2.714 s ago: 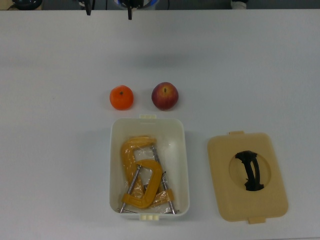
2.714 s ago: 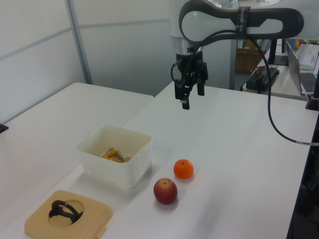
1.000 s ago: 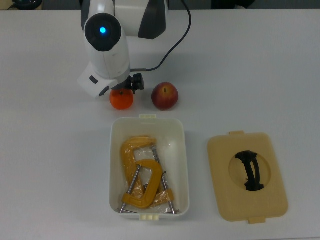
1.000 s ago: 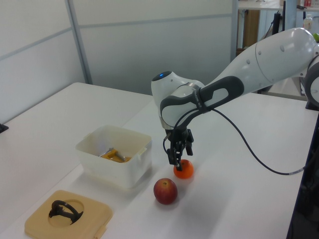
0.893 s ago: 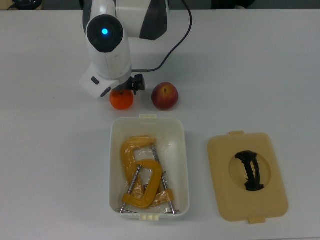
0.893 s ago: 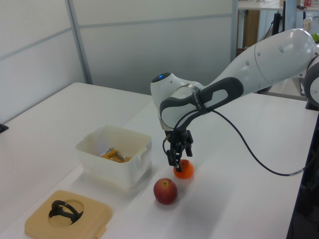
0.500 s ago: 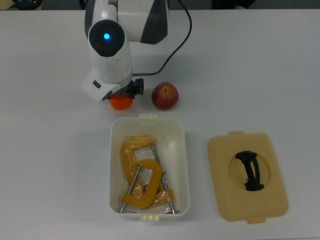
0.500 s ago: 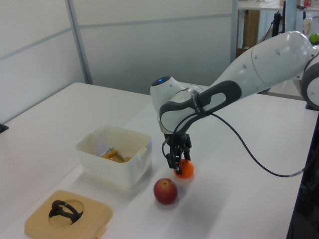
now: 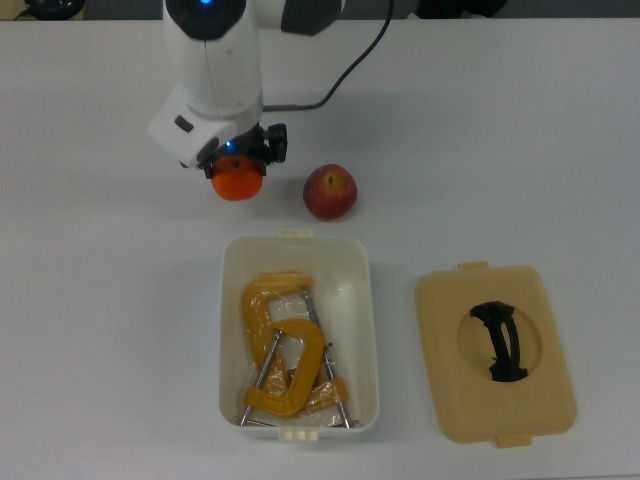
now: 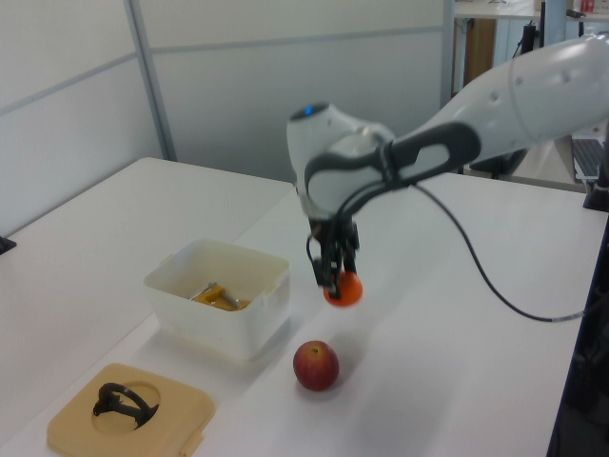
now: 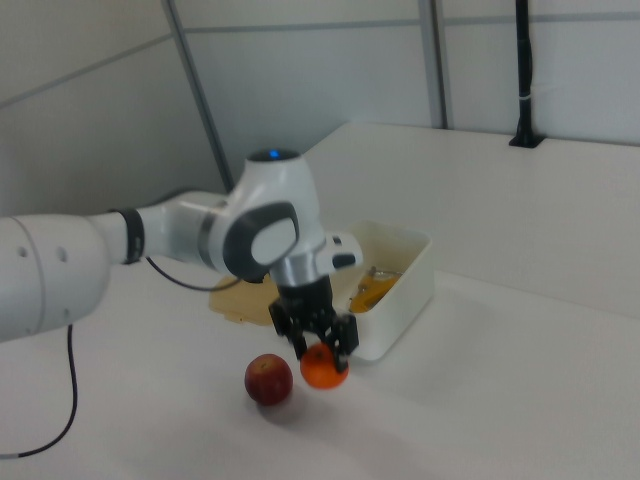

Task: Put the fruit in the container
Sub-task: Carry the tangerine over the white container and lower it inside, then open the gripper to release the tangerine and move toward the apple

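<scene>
Above the white worktop (image 9: pixel 520 130), the two-finger gripper (image 10: pixel 335 282) is clamped on the small bright orange tangerine (image 10: pixel 343 288), lifted clear; in the top view the arm hides its upper half. Beside it the round red apple (image 9: pixel 330 192) sits just outside the white rectangular plastic box (image 9: pixel 372 330), which holds yellow-orange metal clamps (image 9: pixel 280 350), partly hidden in the left view.

No text, label, brand, number or sign can be read in any of the three views: nothing legible shows on the robot arm, on the white container, on the tan lid, on the fruit, or on the table.
</scene>
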Motion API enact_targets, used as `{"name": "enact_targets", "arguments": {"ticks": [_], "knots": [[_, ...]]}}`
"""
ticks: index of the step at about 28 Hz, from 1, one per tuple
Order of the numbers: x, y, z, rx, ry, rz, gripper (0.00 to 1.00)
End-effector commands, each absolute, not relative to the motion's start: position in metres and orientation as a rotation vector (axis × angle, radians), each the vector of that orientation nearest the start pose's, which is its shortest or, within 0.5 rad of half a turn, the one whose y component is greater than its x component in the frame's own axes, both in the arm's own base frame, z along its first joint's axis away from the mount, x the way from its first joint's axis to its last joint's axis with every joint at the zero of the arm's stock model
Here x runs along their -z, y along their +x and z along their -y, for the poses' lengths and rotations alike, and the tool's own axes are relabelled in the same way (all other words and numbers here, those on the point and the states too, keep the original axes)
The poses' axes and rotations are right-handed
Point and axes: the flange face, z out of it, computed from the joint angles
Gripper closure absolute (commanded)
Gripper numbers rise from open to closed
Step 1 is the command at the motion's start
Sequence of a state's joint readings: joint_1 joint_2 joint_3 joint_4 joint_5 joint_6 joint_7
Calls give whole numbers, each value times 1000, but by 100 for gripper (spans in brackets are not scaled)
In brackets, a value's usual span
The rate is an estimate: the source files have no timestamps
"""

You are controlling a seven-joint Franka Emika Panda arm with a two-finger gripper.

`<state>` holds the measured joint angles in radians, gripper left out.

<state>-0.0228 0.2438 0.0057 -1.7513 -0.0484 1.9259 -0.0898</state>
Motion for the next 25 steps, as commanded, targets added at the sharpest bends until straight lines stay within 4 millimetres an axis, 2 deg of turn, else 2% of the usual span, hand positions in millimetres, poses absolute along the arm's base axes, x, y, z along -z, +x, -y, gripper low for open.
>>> {"name": "enact_targets", "arguments": {"ticks": [1, 4, 7, 12, 18, 20, 22, 23, 25], "knots": [[-505, 629, 13, 87, -3195, 189, 68], [-525, 638, 13, 178, -3195, 186, 68], [-527, 654, 11, 308, -3185, 183, 67], [-510, 681, -23, 533, -3149, 239, 67], [-476, 705, -35, 678, -3102, 152, 64], [-474, 707, -41, 711, -3089, 128, 63], [-473, 708, -46, 720, -3082, 113, 57], [-471, 708, -45, 716, -3083, 101, 49], [-468, 708, -46, 708, -3083, 102, 21]]}}
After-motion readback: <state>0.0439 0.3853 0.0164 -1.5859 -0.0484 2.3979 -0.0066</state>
